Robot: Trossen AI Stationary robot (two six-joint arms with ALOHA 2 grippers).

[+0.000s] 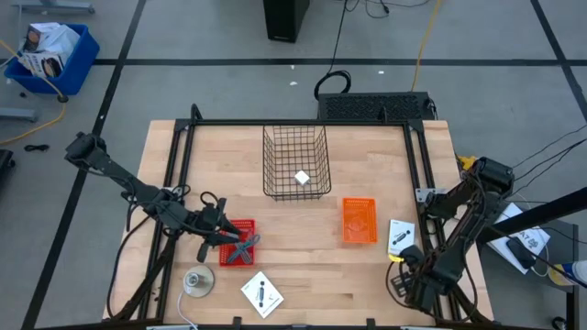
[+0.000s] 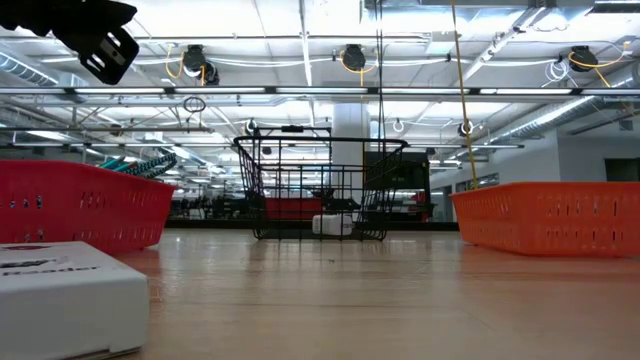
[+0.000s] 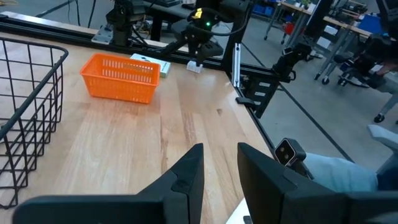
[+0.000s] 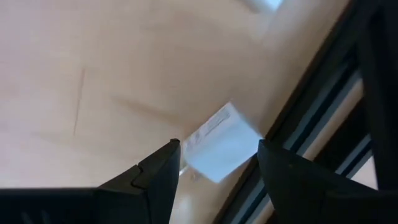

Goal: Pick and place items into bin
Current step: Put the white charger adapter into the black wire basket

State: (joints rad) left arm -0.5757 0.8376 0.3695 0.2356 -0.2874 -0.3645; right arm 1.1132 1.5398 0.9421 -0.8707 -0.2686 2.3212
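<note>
The bench (image 1: 303,275) lies bare across its middle, between the red basket (image 1: 237,240) and the orange basket (image 1: 359,220), and in front of the wire bin (image 1: 295,162), so that lane is open. The wire bin's top is open from above, with 1 white cube (image 1: 302,178) inside. Near the front edge, a grey disc (image 1: 198,280) and a white card (image 1: 262,293) take up room. A black frame rail (image 1: 417,183) bounds the right side, and a small white box (image 1: 401,236) sits just beside it, perhaps touching.

Legible text: "Reader" on a white box.
</note>
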